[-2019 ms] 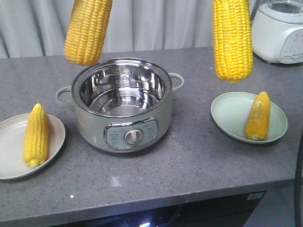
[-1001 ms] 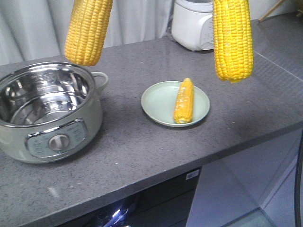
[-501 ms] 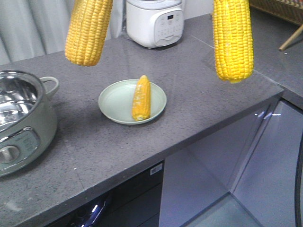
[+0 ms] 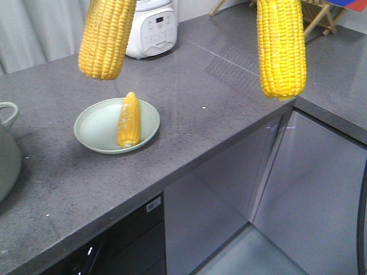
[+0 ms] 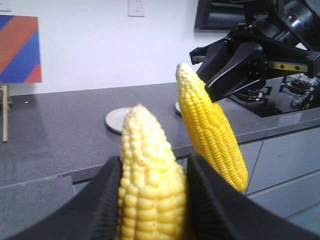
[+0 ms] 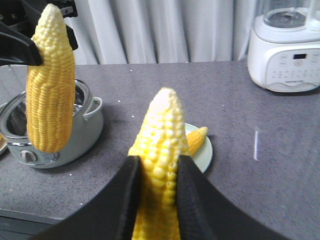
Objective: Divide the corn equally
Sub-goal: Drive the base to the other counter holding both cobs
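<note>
now, two cobs of corn are seen held high in the front view, wide ends down and well apart from each other. the left cob is gripped by the left gripper: in the left wrist view its black ribbed jaws are pressed tight against both sides of the kernels. the right cob is clamped the same way by the right gripper, and in the right wrist view the jaws are closed on it with the pale tip left sticking out beyond them. both held cobs are kept clear of the grey speckled surface.

down below, a third cob is found lying on a pale green plate, tip pointed toward the back, laid across the right half of the dish. the plate is set on the surface, under and slightly right of the left cob as framed from the front. at the left edge only a handle and a slice of wall of a grey pot can be made out; in the right wrist view its steel inside is shown, partly hidden by the left cob. a white appliance is stood at the back of the surface, near the curtain.
</note>
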Robot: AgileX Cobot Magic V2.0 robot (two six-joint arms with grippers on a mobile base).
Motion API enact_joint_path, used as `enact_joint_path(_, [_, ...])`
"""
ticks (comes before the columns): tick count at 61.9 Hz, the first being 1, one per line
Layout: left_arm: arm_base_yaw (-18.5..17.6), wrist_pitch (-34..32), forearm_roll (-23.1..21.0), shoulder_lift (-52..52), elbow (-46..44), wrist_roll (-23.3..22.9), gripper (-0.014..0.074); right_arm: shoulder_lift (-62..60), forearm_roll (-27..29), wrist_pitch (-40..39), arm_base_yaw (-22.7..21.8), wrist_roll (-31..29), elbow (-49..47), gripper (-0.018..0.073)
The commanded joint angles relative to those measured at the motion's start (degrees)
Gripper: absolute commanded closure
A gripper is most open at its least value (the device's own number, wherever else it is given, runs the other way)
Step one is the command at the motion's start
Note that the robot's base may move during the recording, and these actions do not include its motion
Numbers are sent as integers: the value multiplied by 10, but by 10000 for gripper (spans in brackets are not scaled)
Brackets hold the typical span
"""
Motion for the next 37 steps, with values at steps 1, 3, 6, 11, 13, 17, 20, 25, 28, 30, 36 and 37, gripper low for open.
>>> enact_joint_path(1, [0,-61,3,-29,-13,-14,604,-20,33,15,-3,-3,-17,565])
enact_joint_path(3, [0,-61,3,-29,-13,-14,604,-20,33,15,-3,-3,-17,565])
enact_joint_path(6, [0,-61,3,-29,-13,-14,604,-20,33,15,-3,-3,-17,565])
enact_joint_path(11, [0,-61,3,-29,-13,-14,604,-20,33,15,-3,-3,-17,565])
enact_joint_path(13, [0,-61,3,-29,-13,-14,604,-20,33,15,-3,-3,-17,565])
enact_joint_path(17, [0,-61,3,-29,-13,-14,604,-20,33,15,-3,-3,-17,565])
enact_joint_path(20, [0,-61,3,-29,-13,-14,604,-20,33,15,-3,-3,-17,565])
enact_joint_path(25, [0,-61,3,-29,-13,-14,604,-20,33,15,-3,-3,-17,565])
enact_joint_path(28, [0,-61,3,-29,-13,-14,604,-20,33,15,-3,-3,-17,565])
enact_joint_path(30, [0,-61,3,-29,-13,-14,604,-20,33,15,-3,-3,-17,565])
enact_joint_path(36, [0,-61,3,-29,-13,-14,604,-20,33,15,-3,-3,-17,565])
enact_joint_path(37, [0,-61,3,-29,-13,-14,604,-20,33,15,-3,-3,-17,565])
